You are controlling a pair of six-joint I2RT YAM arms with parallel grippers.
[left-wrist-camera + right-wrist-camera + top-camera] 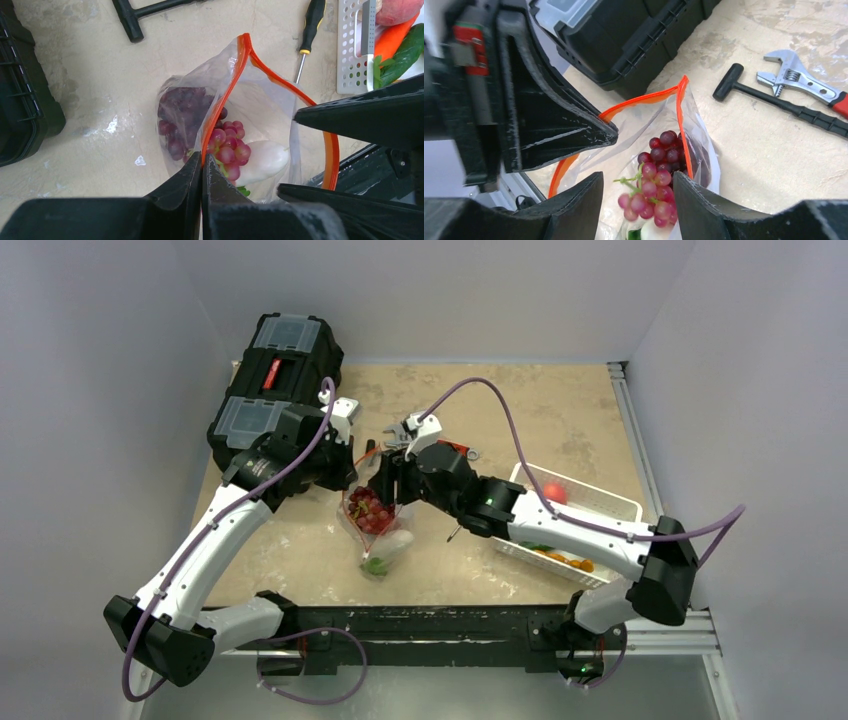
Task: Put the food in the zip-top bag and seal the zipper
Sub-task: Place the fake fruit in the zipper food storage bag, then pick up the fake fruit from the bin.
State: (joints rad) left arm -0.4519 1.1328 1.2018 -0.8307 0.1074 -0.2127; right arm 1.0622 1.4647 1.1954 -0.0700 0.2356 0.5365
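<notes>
Zip-top bag (pixel 372 528) at mid-table, between black toolbox (pixel 275 390) and white slotted basket (pixel 610 502), mouth held up and gaping. Orange-red zipper (pixel 244 40) spread into a wide loop, unsealed. Left gripper (pixel 202 167) clenched tight on one side of that zipper strip, fingertips pressed together over the plastic. Right gripper (pixel 638 182) released, fingers well apart at the bag mouth, nothing pinched between them. Dark red grapes (pixel 651 182) visible between those parted fingers in the right wrist view, already past the orange rim; touching a finger or not, cannot tell. White radish (pixel 262 159) inside the bag just beside the grapes, with a scrap of green leaf (pixel 377 564) at the bag's low end. Outside, on the tan tabletop (pixel 100 125): screwdriver (pixel 311 27) with black handle just beside the basket, black T-headed tool (pixel 730 81), and adjustable wrench (pixel 796 77) with red grip near it. In the basket: orange carrot (pixel 392 40), green cucumber (pixel 410 47) and a pinkish-red fruit (pixel 397 10).
</notes>
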